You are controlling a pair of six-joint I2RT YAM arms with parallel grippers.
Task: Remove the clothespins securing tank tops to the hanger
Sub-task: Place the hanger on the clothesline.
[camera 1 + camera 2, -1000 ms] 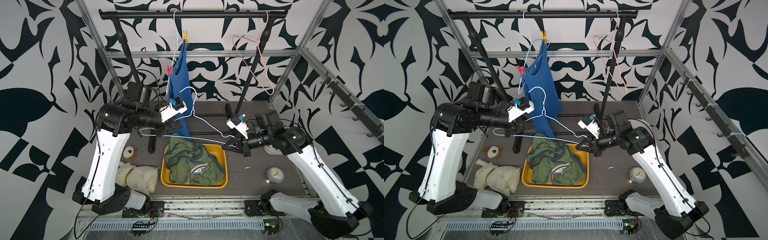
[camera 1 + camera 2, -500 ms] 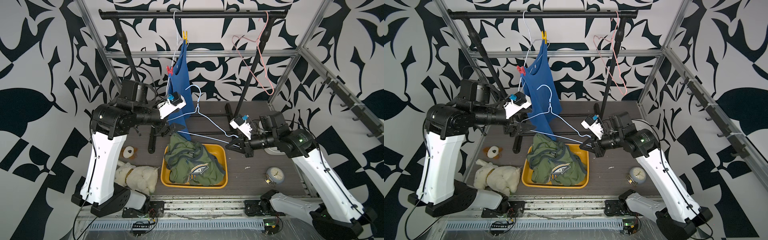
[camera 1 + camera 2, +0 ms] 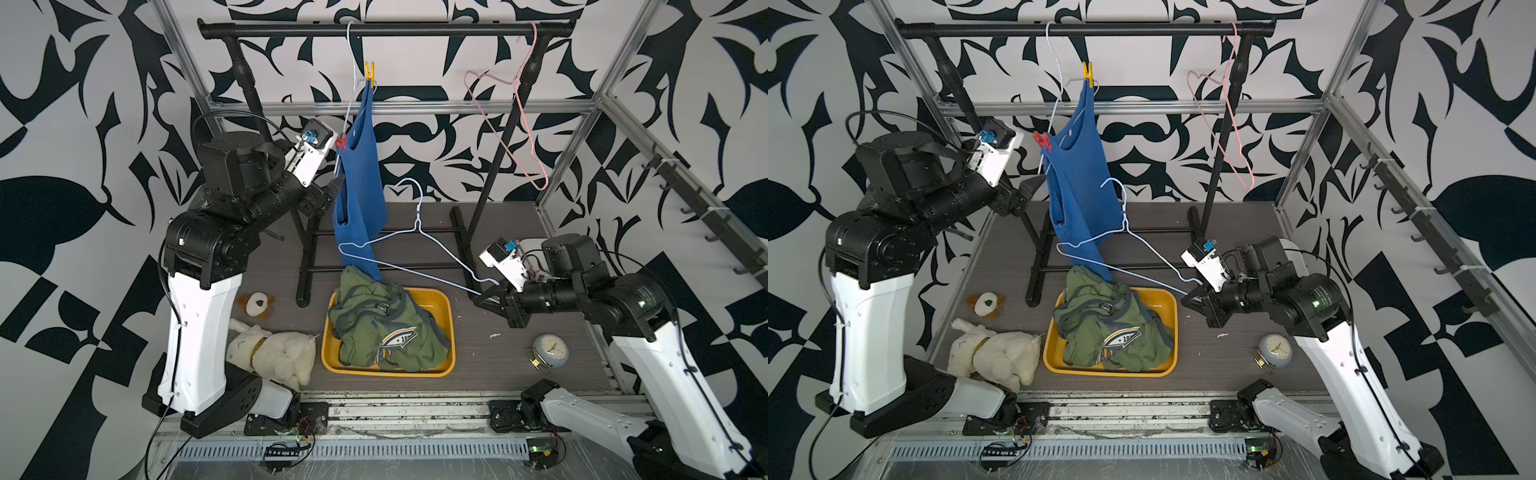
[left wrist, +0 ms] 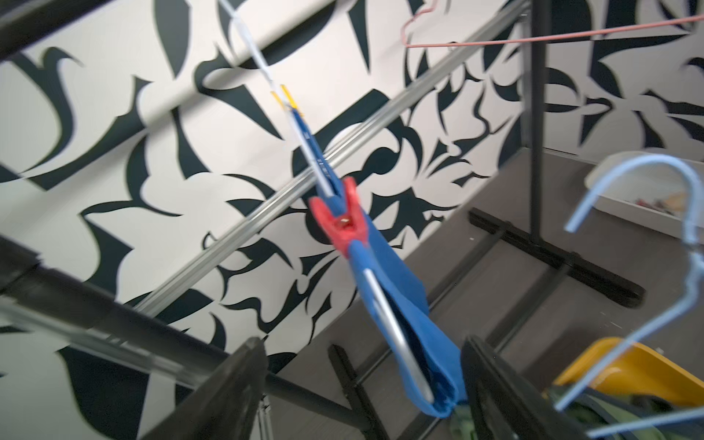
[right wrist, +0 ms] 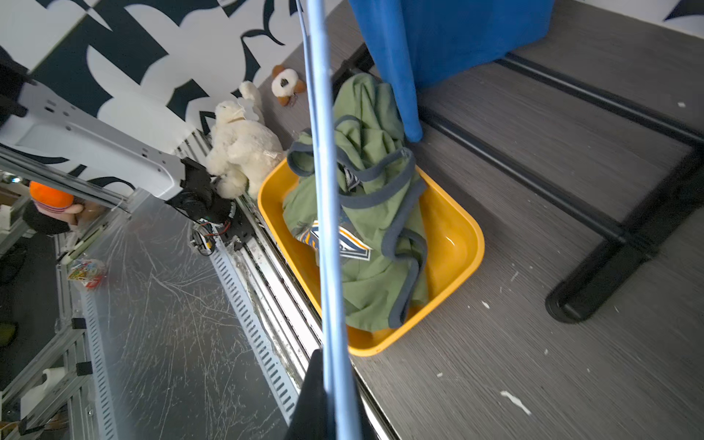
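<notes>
Filling the yellow plastic tray (image 3: pixel 448 320) near the middle of the table's (image 3: pixel 519 365) front edge are crumpled olive green tank tops with grey-blue trim (image 3: pixel 374 328), one showing a chest print. A bright blue tank top (image 3: pixel 361 178) hangs on a white wire hanger (image 4: pixel 383 304), pinned there by a red plastic clothespin (image 3: pixel 340 143) and a yellow plastic clothespin (image 3: pixel 369 75). Beside it the left end effector (image 3: pixel 325 196) stands with jaws apart. The right end effector (image 3: pixel 482 297) is clamped on a light blue wire hanger (image 5: pixel 325 190).
</notes>
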